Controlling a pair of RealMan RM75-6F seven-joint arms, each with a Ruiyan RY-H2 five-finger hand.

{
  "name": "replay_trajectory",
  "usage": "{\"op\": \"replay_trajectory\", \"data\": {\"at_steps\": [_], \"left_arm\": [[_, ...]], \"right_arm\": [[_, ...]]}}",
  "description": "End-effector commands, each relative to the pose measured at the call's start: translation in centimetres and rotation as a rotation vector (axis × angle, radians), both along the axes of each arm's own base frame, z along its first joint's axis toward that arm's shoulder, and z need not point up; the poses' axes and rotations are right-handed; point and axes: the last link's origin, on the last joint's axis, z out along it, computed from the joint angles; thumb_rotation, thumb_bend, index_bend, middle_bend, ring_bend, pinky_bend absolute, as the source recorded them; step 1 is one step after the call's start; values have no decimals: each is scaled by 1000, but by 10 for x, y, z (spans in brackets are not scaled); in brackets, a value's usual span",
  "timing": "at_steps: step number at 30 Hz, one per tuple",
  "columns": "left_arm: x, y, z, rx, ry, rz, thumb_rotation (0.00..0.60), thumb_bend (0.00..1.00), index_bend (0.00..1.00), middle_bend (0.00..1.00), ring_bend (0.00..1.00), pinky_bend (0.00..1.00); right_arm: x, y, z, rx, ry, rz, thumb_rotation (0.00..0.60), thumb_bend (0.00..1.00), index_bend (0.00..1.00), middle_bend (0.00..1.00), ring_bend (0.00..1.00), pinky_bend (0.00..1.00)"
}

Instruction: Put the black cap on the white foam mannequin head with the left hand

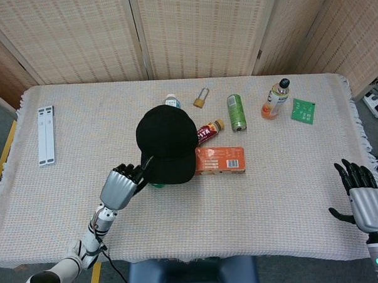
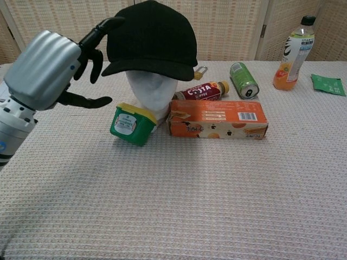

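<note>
The black cap (image 2: 152, 37) sits on the white foam mannequin head (image 2: 150, 97), its brim low over the face so that only the lower face and neck show in my chest view; from my head view the cap (image 1: 167, 144) hides the foam head entirely. My left hand (image 2: 51, 70) hangs just beside the cap on its left, fingers (image 2: 100, 30) spread apart and holding nothing — one fingertip reaches up close to the cap's crown, though I cannot tell whether it touches the fabric. From above, that hand (image 1: 120, 185) lies at the cap's lower left edge.

My right hand (image 1: 365, 199) rests well apart at the far right edge of the table (image 1: 291, 187), fingers apart and empty (the chest view does not show it).

Around the mannequin: a green tub with a yellow lid (image 2: 130, 124) leans against its base on the left, and an orange carton (image 2: 217, 118) lies on its side just to the right. Behind the carton lies a Costa bottle (image 2: 201, 91), then a brass padlock (image 2: 199, 72) and a green can (image 2: 243, 80) on its side. An orange-drink bottle (image 2: 293, 52) stands upright further right, near a green packet (image 2: 327, 84). A white strip-shaped object (image 1: 45, 134) lies far left.
</note>
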Motion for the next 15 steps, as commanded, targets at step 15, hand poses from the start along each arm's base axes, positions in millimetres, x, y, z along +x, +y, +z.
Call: {"op": "replay_trajectory", "data": {"at_steps": [15], "left_arm": [[-171,-107,153,-149,-70,742,600,70,85,243,141,256]], "right_arm": [[6,0,-15,24,25,33,600,82,0,0,0,0]]}}
